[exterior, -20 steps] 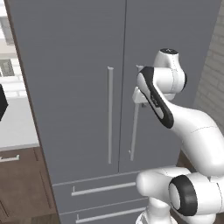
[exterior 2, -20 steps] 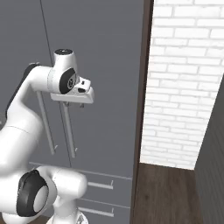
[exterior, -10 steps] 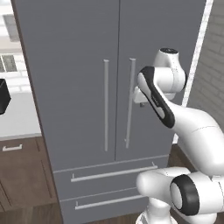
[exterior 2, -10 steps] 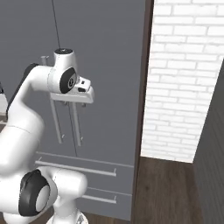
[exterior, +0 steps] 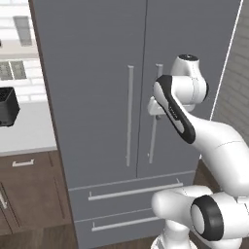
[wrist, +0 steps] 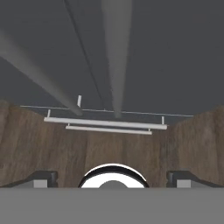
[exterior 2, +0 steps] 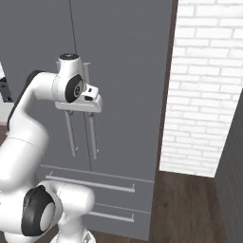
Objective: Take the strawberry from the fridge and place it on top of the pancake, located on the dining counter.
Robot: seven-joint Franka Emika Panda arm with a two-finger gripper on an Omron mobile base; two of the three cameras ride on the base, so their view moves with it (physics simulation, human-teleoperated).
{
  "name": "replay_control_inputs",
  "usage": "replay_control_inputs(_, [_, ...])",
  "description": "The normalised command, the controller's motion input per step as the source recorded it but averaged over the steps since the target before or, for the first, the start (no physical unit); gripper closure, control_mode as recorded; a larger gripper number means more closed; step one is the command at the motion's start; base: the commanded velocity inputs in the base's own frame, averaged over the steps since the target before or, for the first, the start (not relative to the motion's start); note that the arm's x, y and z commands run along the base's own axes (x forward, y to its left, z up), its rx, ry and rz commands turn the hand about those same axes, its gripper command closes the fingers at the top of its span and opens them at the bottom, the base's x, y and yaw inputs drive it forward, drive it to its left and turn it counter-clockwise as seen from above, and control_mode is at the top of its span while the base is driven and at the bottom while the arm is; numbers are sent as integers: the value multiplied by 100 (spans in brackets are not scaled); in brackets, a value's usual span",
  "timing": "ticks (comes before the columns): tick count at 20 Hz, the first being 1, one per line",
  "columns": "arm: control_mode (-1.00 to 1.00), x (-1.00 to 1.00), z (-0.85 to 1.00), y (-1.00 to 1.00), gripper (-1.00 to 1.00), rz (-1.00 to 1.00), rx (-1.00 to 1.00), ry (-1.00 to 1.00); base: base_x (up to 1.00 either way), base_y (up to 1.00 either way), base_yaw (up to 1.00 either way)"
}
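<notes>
The grey fridge stands in front of me with both doors shut, so the strawberry is hidden. The pancake and the dining counter are out of view. My gripper hangs at the right door's bar handle, about midway up it. In the hand view the fingertips stand far apart, and that handle runs down the middle between them. The gripper is open and holds nothing. The left door's handle runs just beside it.
Two drawers with long bar handles sit below the doors. A white brick wall closes the right side above a wooden floor. At the left are brown cabinets under a pale counter with a dark appliance.
The jaws have opened wide. The whole picture has shifted with the camera: the fridge has slid right and up in the right base view and its drawers show more fully.
</notes>
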Motion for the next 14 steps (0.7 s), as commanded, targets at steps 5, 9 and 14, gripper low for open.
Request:
replay_control_inputs(5, [100, 0, 0, 0, -100, 0, 0, 0, 0, 33, 0])
replay_control_inputs(9, [100, 0, 0, 0, -100, 0, 0, 0, 0, 29, 0])
replay_control_inputs(14, [100, 0, 0, 0, -100, 0, 0, 0, 0, 24, -1])
